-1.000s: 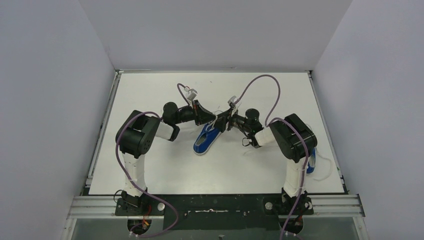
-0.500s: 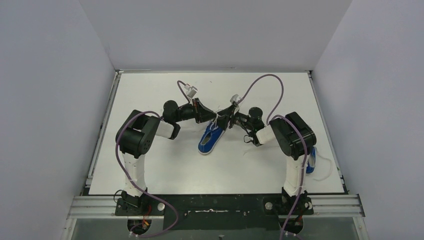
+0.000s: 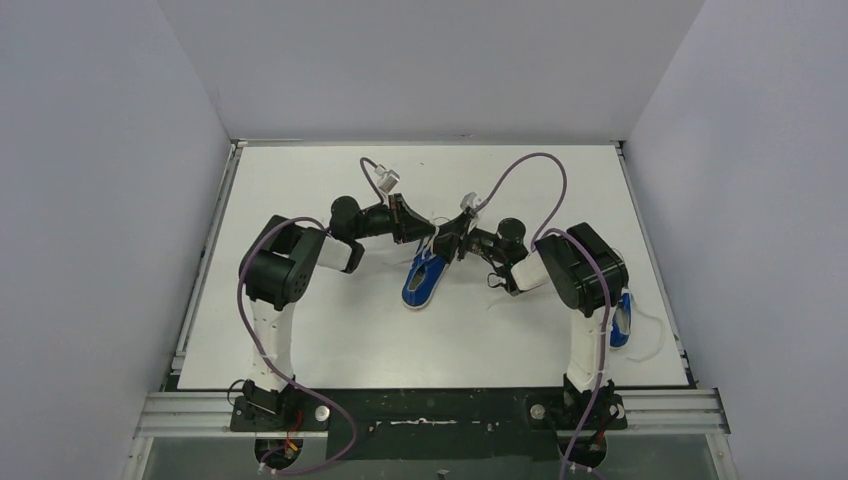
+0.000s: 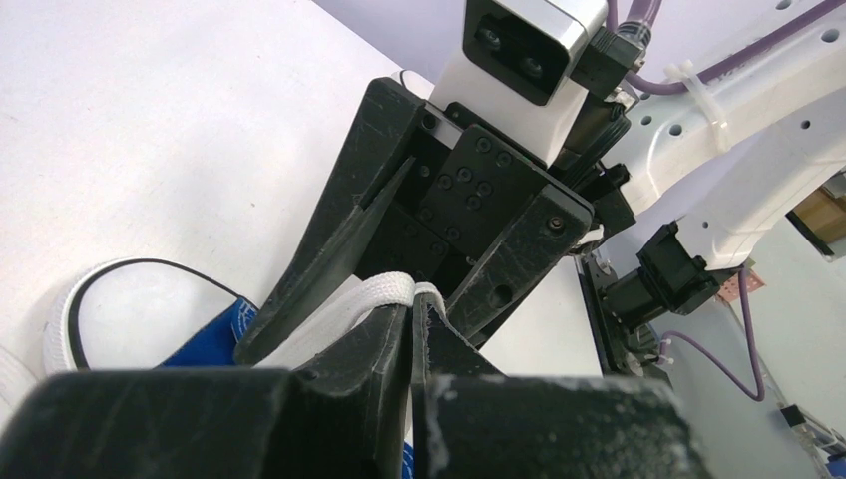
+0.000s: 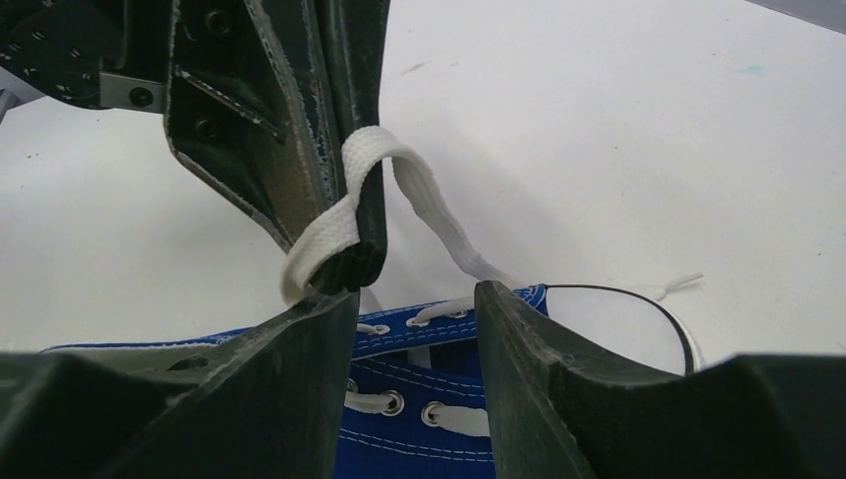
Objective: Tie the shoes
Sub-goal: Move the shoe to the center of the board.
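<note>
Lace loop (image 5: 371, 165) clamped in left gripper (image 3: 407, 222), raised above blue sneaker (image 3: 420, 283) at mid-tabletop, long axis far-to-near, heel nearward. Right gripper (image 5: 414, 299) jaws parted, gripping nothing; loop straight ahead, just beyond fingertips, off-centre. Second sneaker (image 3: 621, 325) by right edge.

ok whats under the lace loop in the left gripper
Under the lace loop pinched in the left gripper lies the open top of the blue shoe, eyelets showing. The right gripper's fingers cover both of its sides.
</note>
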{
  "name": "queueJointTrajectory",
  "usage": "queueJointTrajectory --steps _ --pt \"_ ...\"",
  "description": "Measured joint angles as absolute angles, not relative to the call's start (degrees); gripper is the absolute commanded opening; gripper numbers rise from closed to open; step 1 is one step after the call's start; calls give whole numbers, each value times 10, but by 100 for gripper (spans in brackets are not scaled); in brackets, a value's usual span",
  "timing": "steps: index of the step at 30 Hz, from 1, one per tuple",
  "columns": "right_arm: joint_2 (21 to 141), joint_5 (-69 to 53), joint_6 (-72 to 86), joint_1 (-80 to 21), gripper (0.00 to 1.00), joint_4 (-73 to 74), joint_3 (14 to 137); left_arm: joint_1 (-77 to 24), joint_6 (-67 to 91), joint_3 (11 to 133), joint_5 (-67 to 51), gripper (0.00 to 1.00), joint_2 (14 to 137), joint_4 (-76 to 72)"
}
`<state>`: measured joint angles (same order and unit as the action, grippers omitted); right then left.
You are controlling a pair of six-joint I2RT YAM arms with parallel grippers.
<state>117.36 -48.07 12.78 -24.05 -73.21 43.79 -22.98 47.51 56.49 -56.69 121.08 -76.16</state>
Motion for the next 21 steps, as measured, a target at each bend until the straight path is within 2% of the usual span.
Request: queueJointTrajectory --steps 11,21 --pt "1174 -496 134 -232 49 -735 440 -218 457 644 -637 0 1258 -761" --pt "1197 -505 159 -232 51 -743 466 -218 438 660 -653 0 1273 -764"
